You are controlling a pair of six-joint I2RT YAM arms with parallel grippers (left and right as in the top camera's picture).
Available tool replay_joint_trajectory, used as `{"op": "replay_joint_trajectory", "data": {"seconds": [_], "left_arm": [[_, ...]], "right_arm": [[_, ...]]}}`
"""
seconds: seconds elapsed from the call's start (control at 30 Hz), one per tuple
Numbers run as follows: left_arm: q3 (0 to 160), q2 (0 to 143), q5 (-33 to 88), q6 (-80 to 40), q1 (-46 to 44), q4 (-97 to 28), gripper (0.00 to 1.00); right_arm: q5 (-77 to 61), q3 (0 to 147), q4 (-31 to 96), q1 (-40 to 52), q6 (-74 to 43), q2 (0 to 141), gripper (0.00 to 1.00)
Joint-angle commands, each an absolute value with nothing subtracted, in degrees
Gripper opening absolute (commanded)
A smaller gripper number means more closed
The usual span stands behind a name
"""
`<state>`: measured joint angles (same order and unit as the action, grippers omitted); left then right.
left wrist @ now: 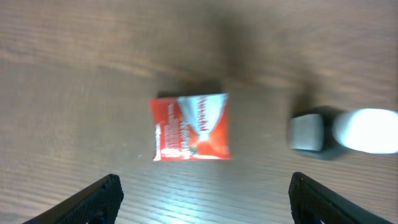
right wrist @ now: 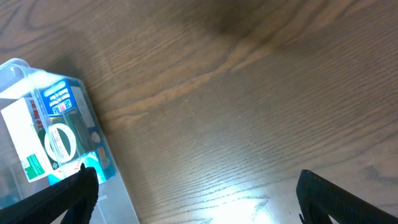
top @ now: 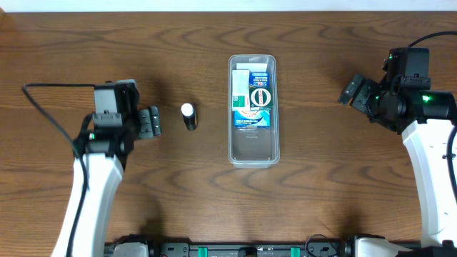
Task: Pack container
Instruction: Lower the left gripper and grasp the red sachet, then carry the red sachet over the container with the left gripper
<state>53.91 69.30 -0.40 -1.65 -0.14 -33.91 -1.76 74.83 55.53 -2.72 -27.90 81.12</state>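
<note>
Packing looks partly done to us: the container [top: 253,148] sits lengthwise at mid-table [top: 321,200], a blue-and-green packet [top: 254,103] lying in its far half and the near half bare. Left to go in, as we judge it, are a small dark bottle with a white cap [top: 189,116] just left of the container and a red sachet [left wrist: 190,127] flat on the wood beneath the left gripper [top: 153,122]. Both are empty-handed: the left gapes wide over the sachet, while the right gripper [top: 353,91] is fully spread, well right of the container.

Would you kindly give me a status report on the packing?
Left pincer open, right pincer open, both empty. Container holds blue packet. Red sachet, capped bottle outside, left side.
</note>
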Motion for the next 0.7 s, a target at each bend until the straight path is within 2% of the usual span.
{"op": "replay_joint_trajectory", "data": {"seconds": [0.0,0.1,0.27,0.5,0.67], "left_arm": [[54.2,64.9,-4.0,-2.9,-2.7,-34.8,0.86],[54.2,64.8,-7.4,-2.9,-2.4,-34.4,0.91],[54.2,73.7,-3.5,-4.1,1.1,-32.4,1.0],[54.2,89.3,0.5,-4.2,3.5,-26.3,0.98],[54.2,95.2,1.0,-4.1,4.2,-22.8,0.98]], "right_arm": [[-1.9,74.9,55.6,-3.0,-28.3,80.2,0.99],[-1.9,74.9,55.6,-3.0,-28.3,80.2,0.99],[-1.9,74.9,55.6,-3.0,-28.3,80.2,0.99],[-1.9,74.9,55.6,-3.0,-28.3,80.2,0.99],[-1.9,74.9,55.6,-3.0,-28.3,80.2,0.99]]}}
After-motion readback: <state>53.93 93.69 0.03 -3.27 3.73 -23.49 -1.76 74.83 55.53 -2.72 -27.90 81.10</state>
